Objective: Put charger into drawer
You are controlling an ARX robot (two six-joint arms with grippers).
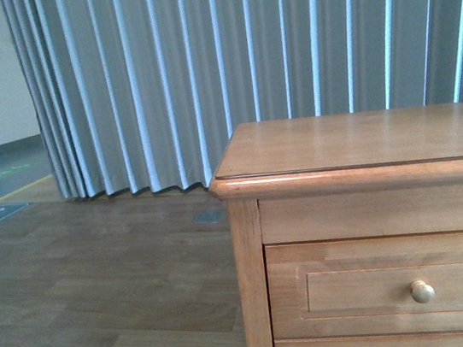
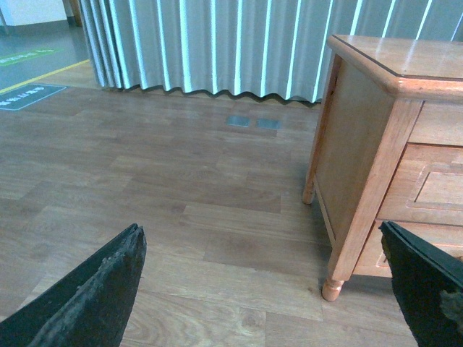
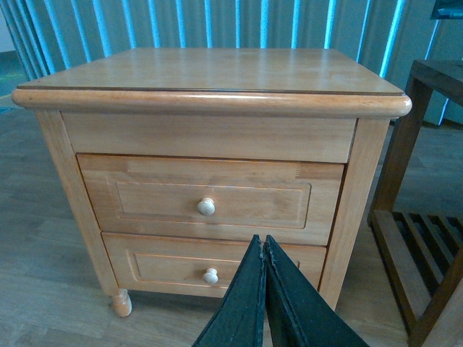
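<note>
Left tool: fingers spread wide apart, nothing between them, hanging over the wood floor; the nightstand stands off by its farther finger, corner-on, one turned foot visible. Right tool: fingers pressed together, nothing gripped, aimed square at the nightstand front. Drawer sits just beyond and above the right tool's tips, fully closed; long axis runs side to side, front panel facing the tool. Honey-brown wood, recessed rectangular panel, one round pale knob at centre. Lower drawer beneath it, same look, partly hidden by the tool. Top of nightstand bare in all views. Charger not visible anywhere. Dark slatted shelf beside the nightstand. Curtain behind.
</note>
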